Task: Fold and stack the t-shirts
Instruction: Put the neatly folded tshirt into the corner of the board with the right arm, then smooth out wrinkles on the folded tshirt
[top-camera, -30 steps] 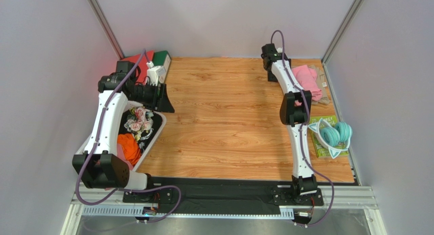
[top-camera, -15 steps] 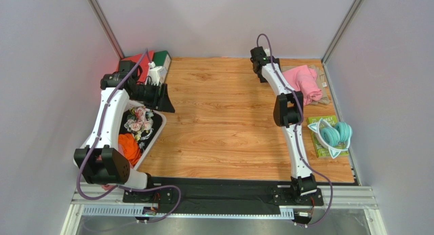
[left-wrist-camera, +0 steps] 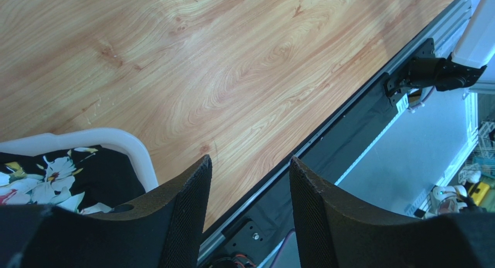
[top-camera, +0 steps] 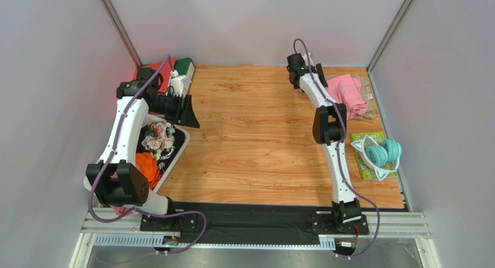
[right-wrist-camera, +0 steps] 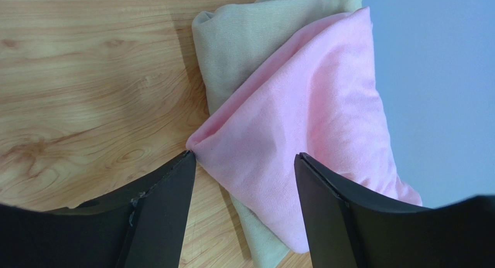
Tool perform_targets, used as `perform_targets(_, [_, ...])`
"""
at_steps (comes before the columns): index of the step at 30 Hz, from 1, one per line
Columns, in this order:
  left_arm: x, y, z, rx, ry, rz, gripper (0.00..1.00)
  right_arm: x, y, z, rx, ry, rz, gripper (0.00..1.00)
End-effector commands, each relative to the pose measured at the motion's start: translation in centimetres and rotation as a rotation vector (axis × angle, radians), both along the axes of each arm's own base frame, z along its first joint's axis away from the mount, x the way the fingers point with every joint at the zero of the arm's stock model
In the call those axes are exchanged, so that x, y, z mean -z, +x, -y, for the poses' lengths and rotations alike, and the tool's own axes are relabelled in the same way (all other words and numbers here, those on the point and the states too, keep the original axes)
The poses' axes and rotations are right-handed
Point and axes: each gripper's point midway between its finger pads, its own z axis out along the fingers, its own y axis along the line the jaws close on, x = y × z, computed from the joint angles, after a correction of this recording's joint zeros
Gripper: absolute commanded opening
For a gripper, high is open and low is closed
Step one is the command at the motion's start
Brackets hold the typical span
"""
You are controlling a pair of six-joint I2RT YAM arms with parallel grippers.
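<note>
The right gripper (right-wrist-camera: 244, 163) is hovering at the edge of the far-right pile, jaws part open and empty. There the pink t-shirt (right-wrist-camera: 314, 134) is lying bunched over the khaki t-shirt (right-wrist-camera: 250, 42), so folding isn't starting yet, I'd say. The left gripper (left-wrist-camera: 248, 169) is hanging open, empty, at the left.

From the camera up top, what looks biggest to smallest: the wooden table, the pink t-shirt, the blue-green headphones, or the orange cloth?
1. wooden table, by far the largest
2. pink t-shirt and headphones: they look about alike, so no ranking
3. orange cloth, smallest, though partly hidden
</note>
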Motion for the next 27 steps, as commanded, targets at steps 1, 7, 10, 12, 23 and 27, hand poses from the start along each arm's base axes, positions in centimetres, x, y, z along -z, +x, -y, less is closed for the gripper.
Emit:
perform_targets(1, [-1.6, 0.5, 0.3, 0.027, -0.017, 0.059, 0.59, 0.1, 0.4, 0.9, 0.022, -0.037, 0.019, 0.68])
perform_targets(7, [-2.2, 0.6, 0.6, 0.028, -0.033, 0.066, 0.59, 1.6, -0.2, 0.8, 0.024, -0.021, -0.017, 0.68])
perform_targets(10, [-2.5, 0.6, 0.6, 0.028, -0.035, 0.074, 0.59, 1.8, -0.4, 0.7, 0.022, -0.012, -0.022, 0.68])
perform_targets(12, [-2.5, 0.6, 0.6, 0.029, -0.033, 0.074, 0.59, 1.7, -0.4, 0.7, 0.022, -0.011, -0.020, 0.68])
perform_targets(23, [-2.1, 0.3, 0.3, 0.034, -0.015, 0.070, 0.59, 2.5, -0.3, 1.6, 0.041, -0.001, -0.019, 0.40])
perform_targets(27, [-1.9, 0.4, 0.3, 0.037, -0.010, 0.066, 0.60, 2.4, -0.3, 2.0, 0.049, 0.010, -0.017, 0.34])
